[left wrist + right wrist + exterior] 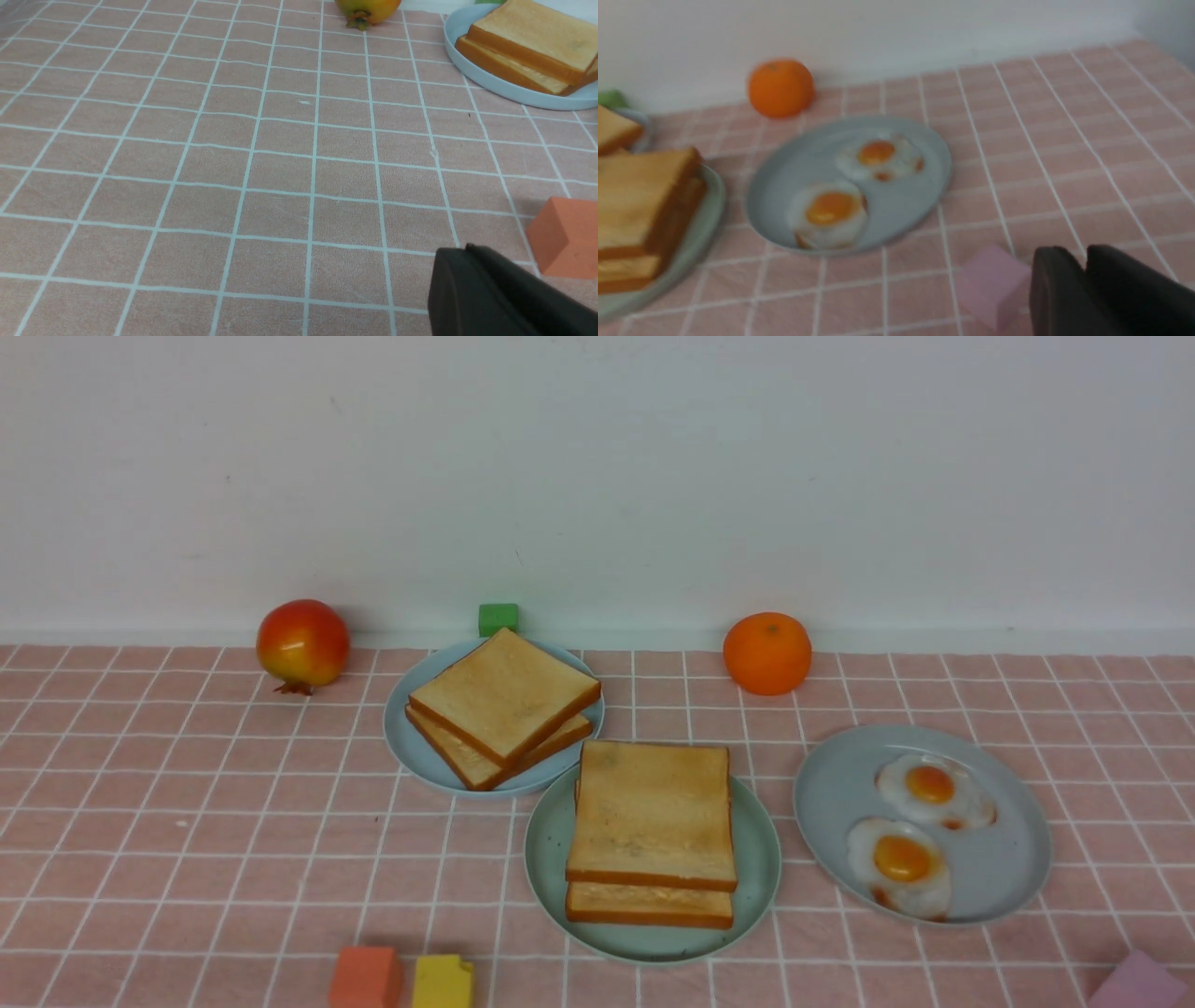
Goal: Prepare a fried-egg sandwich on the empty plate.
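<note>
Three small blocks lie nearest the camera at the front edge of the bench (140, 821), which is covered with a pink cloth with white grid lines: one orange block (365, 976), one yellow block (442, 981) just beside it, and one pale purple block (1141, 982) far to the right. Behind them, in the middle, stands the empty plate (761, 859), mint-green, and on it now lies the fried-egg sandwich (652, 831): two toast slices are visible, one on top of the other, and the egg between them cannot be seen. Behind and to the left, one pale blue plate (403, 737) touches the mint plate and carries a skewed pile of toast slices (502, 706); at least two slices are seen. To the right, well apart from the sandwich, one grey plate (1013, 840) holds two fried eggs (901, 861), lying close together. Near the wall there are one pomegranate (302, 644), one green block (498, 618) and one orange (766, 653). No arm shows in the front view. In the left wrist view the left claw (486, 294) appears only as a dark corner over bare cloth, and I cannot tell if it is open. The right claw (1085, 280) has its two fingers slightly apart with nothing between them, beside the purple block.
</note>
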`<state>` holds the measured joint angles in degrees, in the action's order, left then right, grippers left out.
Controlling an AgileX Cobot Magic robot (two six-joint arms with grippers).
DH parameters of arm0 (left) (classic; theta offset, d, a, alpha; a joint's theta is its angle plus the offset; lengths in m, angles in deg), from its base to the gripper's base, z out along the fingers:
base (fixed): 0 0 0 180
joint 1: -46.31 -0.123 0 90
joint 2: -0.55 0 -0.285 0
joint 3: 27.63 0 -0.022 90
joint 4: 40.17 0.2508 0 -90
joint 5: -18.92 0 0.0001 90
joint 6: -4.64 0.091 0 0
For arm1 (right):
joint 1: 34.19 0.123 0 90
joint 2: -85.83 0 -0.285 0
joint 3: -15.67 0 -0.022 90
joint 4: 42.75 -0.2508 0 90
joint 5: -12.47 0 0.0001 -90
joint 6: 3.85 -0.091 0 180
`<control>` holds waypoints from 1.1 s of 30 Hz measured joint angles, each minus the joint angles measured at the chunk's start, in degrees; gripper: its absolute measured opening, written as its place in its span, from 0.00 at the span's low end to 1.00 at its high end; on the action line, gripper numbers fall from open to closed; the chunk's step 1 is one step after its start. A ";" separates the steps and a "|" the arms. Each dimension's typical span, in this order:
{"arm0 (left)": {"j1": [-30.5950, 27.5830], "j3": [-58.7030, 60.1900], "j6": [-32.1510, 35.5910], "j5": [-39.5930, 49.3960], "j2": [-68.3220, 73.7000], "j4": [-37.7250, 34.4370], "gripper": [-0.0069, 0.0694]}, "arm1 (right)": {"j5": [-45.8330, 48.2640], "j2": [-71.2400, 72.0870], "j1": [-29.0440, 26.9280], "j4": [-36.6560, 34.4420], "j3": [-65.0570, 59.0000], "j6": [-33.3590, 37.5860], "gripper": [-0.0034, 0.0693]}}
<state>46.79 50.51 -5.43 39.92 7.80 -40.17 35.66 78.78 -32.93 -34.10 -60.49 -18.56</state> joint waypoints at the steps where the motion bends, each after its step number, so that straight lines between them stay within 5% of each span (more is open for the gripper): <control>1: 0.00 0.00 0.00 0.00 0.00 0.00 0.15 | -0.25 0.00 -0.42 -0.64 -1.58 -0.05 0.22; 33: 0.00 0.00 0.00 -0.01 0.00 0.00 0.18 | 0.20 0.00 -0.54 -2.47 -2.15 -0.22 0.26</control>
<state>46.79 50.51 -5.43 39.91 7.80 -40.17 35.87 78.78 -33.47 -36.57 -62.64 -18.79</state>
